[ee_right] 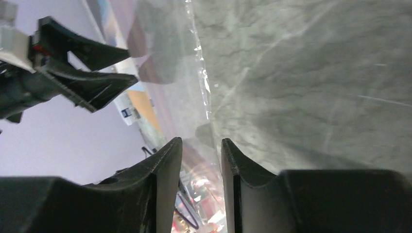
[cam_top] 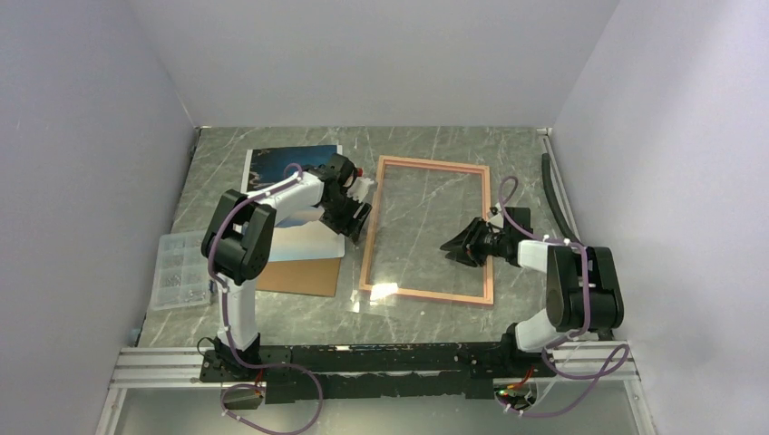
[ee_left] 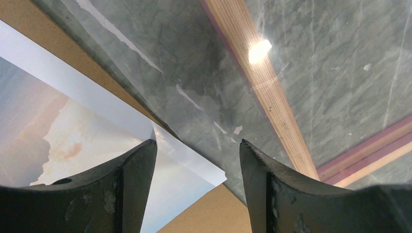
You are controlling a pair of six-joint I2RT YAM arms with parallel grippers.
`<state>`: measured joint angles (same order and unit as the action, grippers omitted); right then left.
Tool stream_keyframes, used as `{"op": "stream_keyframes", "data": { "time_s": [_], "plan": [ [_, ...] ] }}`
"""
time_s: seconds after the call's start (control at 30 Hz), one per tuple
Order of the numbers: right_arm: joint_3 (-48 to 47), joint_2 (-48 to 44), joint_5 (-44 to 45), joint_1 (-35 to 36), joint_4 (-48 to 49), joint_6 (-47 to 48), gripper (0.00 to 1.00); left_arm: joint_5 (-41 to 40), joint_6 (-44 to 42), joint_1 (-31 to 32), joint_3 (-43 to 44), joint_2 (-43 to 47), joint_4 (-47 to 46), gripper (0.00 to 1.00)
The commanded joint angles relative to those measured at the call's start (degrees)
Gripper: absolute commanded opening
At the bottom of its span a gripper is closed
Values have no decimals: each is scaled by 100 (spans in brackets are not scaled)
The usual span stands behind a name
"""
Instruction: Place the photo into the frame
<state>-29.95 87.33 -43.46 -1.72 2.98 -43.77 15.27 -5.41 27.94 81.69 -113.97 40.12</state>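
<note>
The photo lies face up at the back left, partly under my left arm, its near end on a brown backing board. The frame, pink-edged, lies flat in the middle. My left gripper hovers between photo and frame. In the left wrist view the left gripper is open above the photo's white corner, with the frame's wooden rail to the right. My right gripper reaches over the frame's right part. In the right wrist view its jaws stand narrowly apart around the edge of a clear sheet.
A clear compartment box of small parts sits at the left table edge. A black strip lies along the right wall. Walls close the table in on three sides. My left gripper's fingers show ahead in the right wrist view.
</note>
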Motion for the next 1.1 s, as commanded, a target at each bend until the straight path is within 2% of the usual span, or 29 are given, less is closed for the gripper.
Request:
{"op": "stream_keyframes", "data": {
  "time_s": [0.0, 0.27, 0.43, 0.5, 0.57, 0.7, 0.8, 1.07],
  "plan": [
    [71, -453, -618, 2, 701, -395, 38, 230, -67, 27, 148, -240, 97, 69],
    [332, -995, -704, 108, 1392, -975, 36, 356, -5, 27, 244, -257, 166, 68],
    [228, -1193, -200, 138, 1173, -757, 15, 530, 15, 18, 334, -229, 253, 69],
    [-111, -1285, 113, 141, 516, -374, 7, 548, 6, 10, 383, -194, 298, 71],
    [-555, -1329, 405, 136, -437, 68, 0, 564, 17, -43, 481, -147, 377, 78],
    [-1478, -1252, 957, 138, -1748, 900, 0, 697, 70, -237, 734, 9, 531, 94],
    [-2083, -1060, 1252, 137, -2484, 1393, 0, 777, 73, -391, 968, 88, 653, 95],
    [-3169, -460, 1785, 138, -3530, 2070, 0, 491, 43, -430, 1071, -49, 447, 95]
  ]
}}
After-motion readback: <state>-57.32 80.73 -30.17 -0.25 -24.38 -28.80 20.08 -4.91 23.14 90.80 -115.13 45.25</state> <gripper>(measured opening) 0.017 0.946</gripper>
